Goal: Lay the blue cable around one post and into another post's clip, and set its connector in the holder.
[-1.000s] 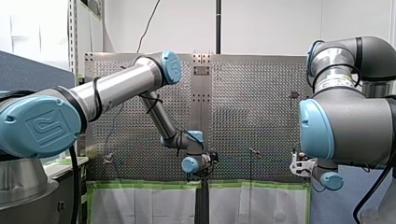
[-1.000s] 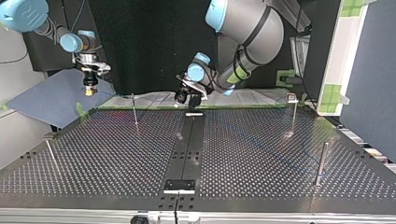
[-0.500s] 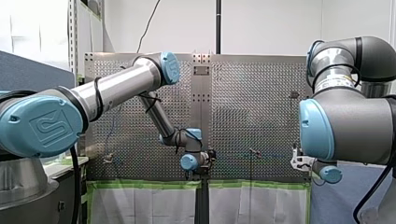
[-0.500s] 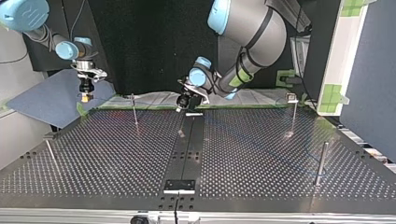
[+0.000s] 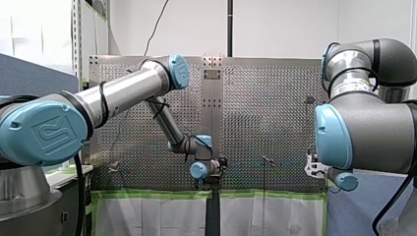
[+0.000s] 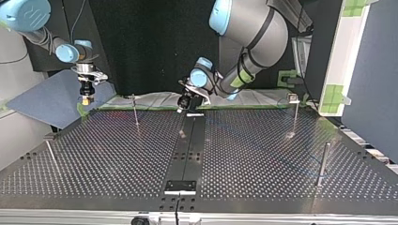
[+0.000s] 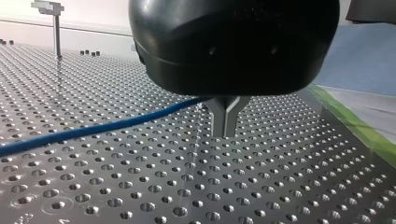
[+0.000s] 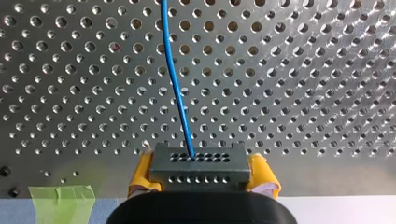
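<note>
While right fingers (image 8: 145, 170) pinch the connector (image 8: 200, 164) at the desk (image 8: 303, 93) edge, ready for seating, left fingers (image 7: 225, 119) press together on the blue cable (image 7: 93, 128) low over the desk; likely to steer it round a post (image 7: 56, 28).

My left gripper (image 7: 224, 133): black housing, two metal fingers (image 7: 218, 116) pressed together, tips just above the perforated table (image 7: 196, 186). The blue cable (image 7: 93, 129) meets the fingers near their base, appears clamped there, and runs away to one side low over the holes. A slim post (image 7: 56, 32) with a clip head stands far off. Green tape (image 7: 348, 119) lines the table edge
</note>
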